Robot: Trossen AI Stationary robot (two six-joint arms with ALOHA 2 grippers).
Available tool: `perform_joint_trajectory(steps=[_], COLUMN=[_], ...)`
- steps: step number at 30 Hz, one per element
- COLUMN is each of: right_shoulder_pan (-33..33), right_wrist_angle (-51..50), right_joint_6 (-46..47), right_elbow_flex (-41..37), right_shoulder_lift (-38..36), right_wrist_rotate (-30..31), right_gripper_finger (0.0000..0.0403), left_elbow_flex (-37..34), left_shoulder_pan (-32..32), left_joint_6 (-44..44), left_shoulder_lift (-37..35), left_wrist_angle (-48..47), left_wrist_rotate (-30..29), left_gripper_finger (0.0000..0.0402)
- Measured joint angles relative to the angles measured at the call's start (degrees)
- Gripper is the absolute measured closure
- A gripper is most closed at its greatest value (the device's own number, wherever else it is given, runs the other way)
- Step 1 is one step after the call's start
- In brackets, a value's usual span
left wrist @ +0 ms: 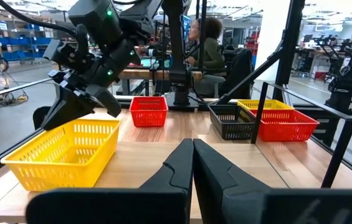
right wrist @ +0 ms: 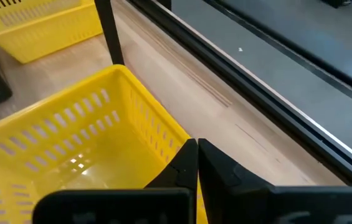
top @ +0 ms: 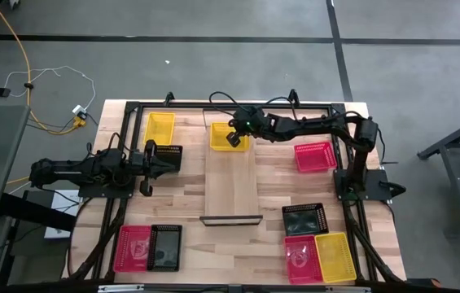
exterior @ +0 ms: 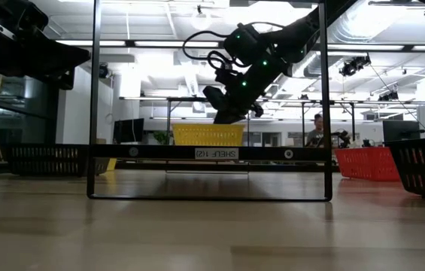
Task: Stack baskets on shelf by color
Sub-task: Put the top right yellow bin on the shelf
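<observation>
My right gripper (top: 235,137) sits over the far rim of a yellow basket (top: 228,135) at the far end of the shelf (top: 230,183), fingers pressed together; from the right wrist view the closed fingertips (right wrist: 195,163) hang right at that basket's wall, but I cannot tell whether they pinch it or only touch it. The basket itself looks empty in that view. My left gripper (top: 146,159) is shut as well, holding nothing, parked at the table's left side just beside a black basket (top: 167,155). Working outward, I see a second yellow basket (top: 159,127) at the far left corner, well apart from the shelf, and a red-pink basket (top: 314,156) on the right near the right arm's base. Toward the near edge on the left, a red-pink basket (top: 132,247) and a black one (top: 165,247) lie side by side, touching. On the near right, another black basket (top: 304,218) sits just above a red-pink basket (top: 300,257) and a yellow basket (top: 335,256), these two side by side. Every basket I can see into looks empty. The shelf plank runs down the middle of the table, its dark end bar (top: 230,220) toward me.
</observation>
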Motion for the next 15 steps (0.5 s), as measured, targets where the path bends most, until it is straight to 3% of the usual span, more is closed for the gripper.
perform_joint_trajectory(steps=[9,15], right_shoulder_pan=[0.75,3.09], right_wrist_angle=[-1.04,-11.38], right_joint_6=[-4.09,-8.67], right_elbow_flex=[0.0,-1.18], right_shoulder_lift=[-0.87,-7.24], right_wrist_rotate=[-0.04,0.31], right_gripper_finger=[0.0403,0.0403], left_elbow_flex=[0.01,0.01], left_shoulder_pan=[0.0,0.02], left_joint_6=[0.01,0.0], left_shoulder_lift=[-0.01,-0.02], left_wrist_angle=[0.0,0.02], left_wrist_rotate=[0.0,0.0], left_gripper_finger=[0.0401,0.0401])
